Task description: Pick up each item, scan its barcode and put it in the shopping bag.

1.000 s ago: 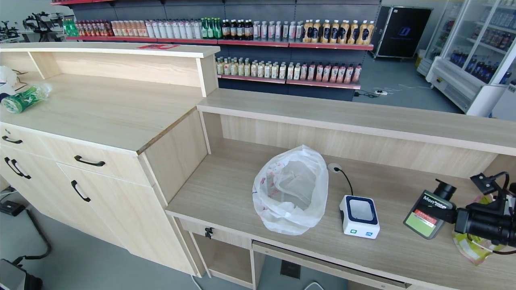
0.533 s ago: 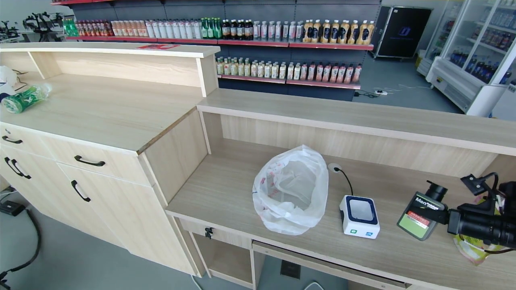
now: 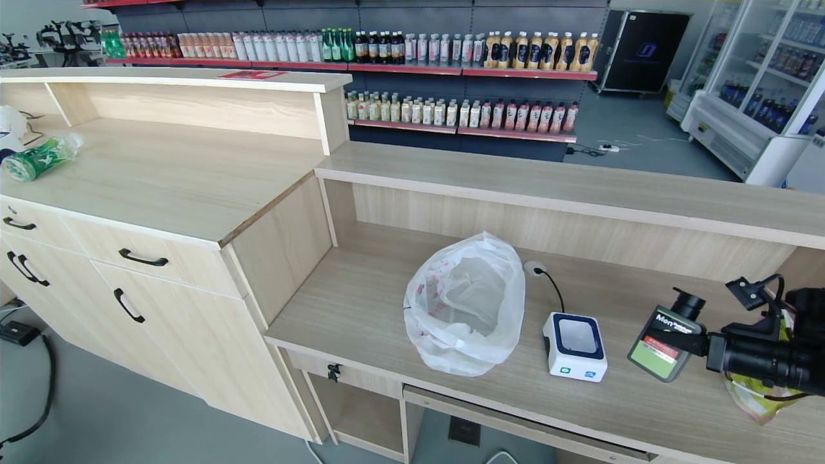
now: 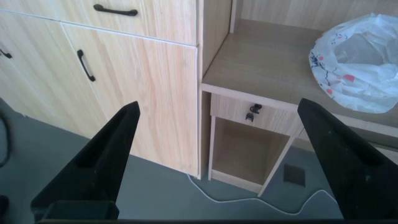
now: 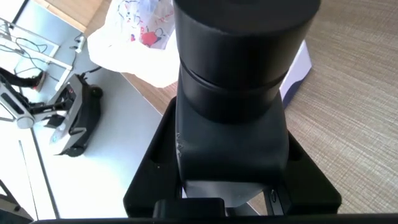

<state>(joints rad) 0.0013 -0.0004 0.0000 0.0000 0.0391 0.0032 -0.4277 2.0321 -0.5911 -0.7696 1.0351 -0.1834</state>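
**A:** What's the biggest thing in front of you?

**B:** The pale wood table (image 3: pixel 361 303), across the lower middle and right of the head view. Near the centre of the frame the white shopping bag (image 3: pixel 465 303) stands on it, mouth open upward.

**A:** And the scanner?

**B:** The white scanner (image 3: pixel 575 346) with the dark-framed window sits just right of the bag, close to it but apart. Its cable (image 3: pixel 553 287) runs back to a hole in the table.

**A:** Anything at the right edge?

**B:** A yellow-green packet (image 3: pixel 754 399) lies there on the table, partly hidden behind my right arm.

**A:** Which item do you have?

**B:** A dark bottle (image 3: pixel 654 353) with a black cap (image 3: pixel 688 303) and a green-and-red label. It is at the lower right of the frame, right of the scanner, tilted with the cap uppermost. My right tool (image 3: pixel 680 332) is clamped across its body. I cannot tell whether its base clears the table.

**A:** Your other arm?

**B:** My left tool (image 4: pixel 217 162) has its fingers (image 4: pixel 99 162) spread wide apart, above the grey floor (image 4: pixel 155 193) beside the cabinet doors (image 4: pixel 143 93).
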